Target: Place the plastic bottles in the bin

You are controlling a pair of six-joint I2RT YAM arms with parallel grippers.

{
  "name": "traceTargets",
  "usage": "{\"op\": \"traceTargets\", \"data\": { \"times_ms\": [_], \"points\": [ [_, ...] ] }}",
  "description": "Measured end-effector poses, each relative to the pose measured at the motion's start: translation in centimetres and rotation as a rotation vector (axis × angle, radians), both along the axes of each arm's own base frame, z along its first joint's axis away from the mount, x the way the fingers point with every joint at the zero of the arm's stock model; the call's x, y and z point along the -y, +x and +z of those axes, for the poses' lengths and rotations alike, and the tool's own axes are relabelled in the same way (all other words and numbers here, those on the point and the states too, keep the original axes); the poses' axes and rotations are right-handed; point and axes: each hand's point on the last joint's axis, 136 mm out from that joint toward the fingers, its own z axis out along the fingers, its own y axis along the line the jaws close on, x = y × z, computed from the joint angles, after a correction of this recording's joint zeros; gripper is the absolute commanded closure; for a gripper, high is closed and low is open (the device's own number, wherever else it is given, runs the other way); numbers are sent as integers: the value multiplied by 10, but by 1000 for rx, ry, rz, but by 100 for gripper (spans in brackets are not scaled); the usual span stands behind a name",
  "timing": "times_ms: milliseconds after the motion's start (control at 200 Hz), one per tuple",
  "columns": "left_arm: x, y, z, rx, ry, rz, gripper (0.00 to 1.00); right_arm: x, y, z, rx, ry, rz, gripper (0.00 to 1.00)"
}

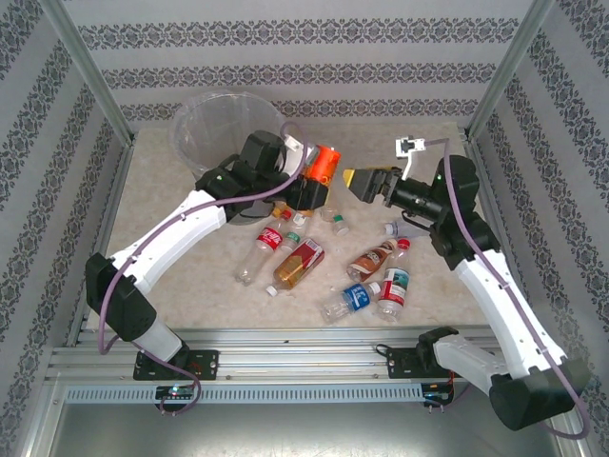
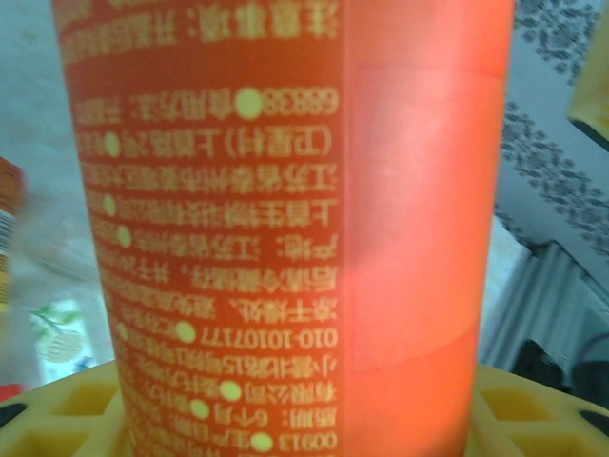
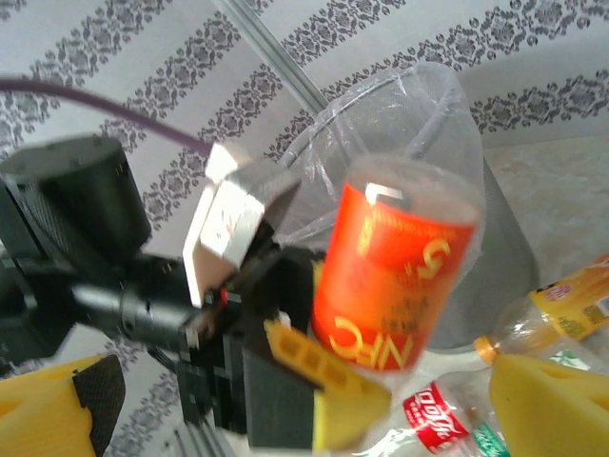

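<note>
Step in hand: carrying one bottle to the bin; by my reading the grasp and lift are done and the drop is not
Left gripper: clamped on the orange bottle, with its yellow fingers pressed on either side of the label
Orange bottle: up off the table in that grip, close to the bin's rim but, as far as the top view shows, not yet above the opening
Bin: just beyond the left gripper and off to its left
Right gripper: fingers spread wide with nothing between them, hovering to the right of the left gripper and facing it
Next move: swing the held bottle back and left until it hangs over the bin's mouth, then let go (the loose bag edge standing above the rim could catch it)
Left to do: several bottles lie on their sides on the near side of both grippers, among them a red-label bottle and a blue-label bottle
Bottle material: thin clear plastic, round and smooth, wrapped in a glossy printed sleeve; likely light and easily dented
Bin material: grey see-through plastic, round and tapering, lined with a crinkly clear bag
Table: pale, mottled, stone-like pattern
</note>
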Motion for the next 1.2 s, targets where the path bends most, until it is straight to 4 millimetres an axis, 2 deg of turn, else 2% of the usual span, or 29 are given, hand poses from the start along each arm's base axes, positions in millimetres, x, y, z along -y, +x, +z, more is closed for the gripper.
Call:
{"op": "traceTargets", "data": {
  "times_ms": [110, 240, 395, 590, 739, 849, 974, 1199],
  "points": [
    [-16, 11, 32, 89, 64, 71, 43, 4, -13, 5, 49, -44, 3, 2],
    [-38, 30, 74, 208, 130, 175, 43, 9, -22, 2, 72, -89, -9, 2],
    [-69, 59, 88, 247, 226, 305, 43, 14, -21, -12, 57, -132, -36, 2],
    [-123, 113, 70, 182, 362, 480, 43, 25, -7, -41, -19, -210, -113, 3],
    [-163, 143, 34, 72, 442, 560, 41, 34, 0, -62, -62, -263, -174, 3],
    [-187, 152, 8, -15, 483, 598, 41, 39, 3, -71, -85, -285, -203, 3],
    [-202, 155, -14, -92, 508, 620, 36, 44, 6, -73, -88, -300, -234, 4],
    [-201, 154, -33, -154, 516, 621, 22, 51, 9, -77, -98, -318, -269, 4]
  ]
}}
